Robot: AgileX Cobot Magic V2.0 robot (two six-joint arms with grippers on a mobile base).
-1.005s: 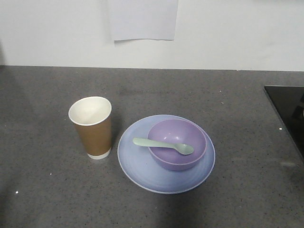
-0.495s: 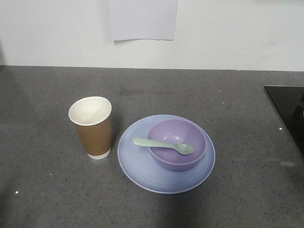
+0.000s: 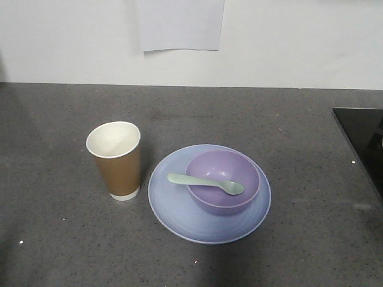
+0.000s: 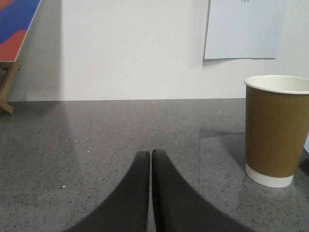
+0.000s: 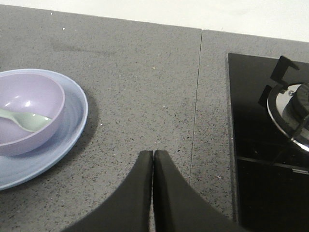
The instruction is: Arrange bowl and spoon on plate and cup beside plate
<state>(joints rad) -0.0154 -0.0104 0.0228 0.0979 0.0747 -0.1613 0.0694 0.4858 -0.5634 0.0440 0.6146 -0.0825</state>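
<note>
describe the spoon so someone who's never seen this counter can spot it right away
On the dark grey speckled countertop sits a round pale blue plate, just right of a brown paper cup in the front view. A lavender bowl rests on that plate, and the spoon lies across it, handle over the left rim. It is the only mint-green, elongated item.

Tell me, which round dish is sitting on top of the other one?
The purple bowl sits on the wider, flatter pale blue plate. The bowl is the one with the green spoon resting across it; the plate lies directly on the grey counter.
</note>
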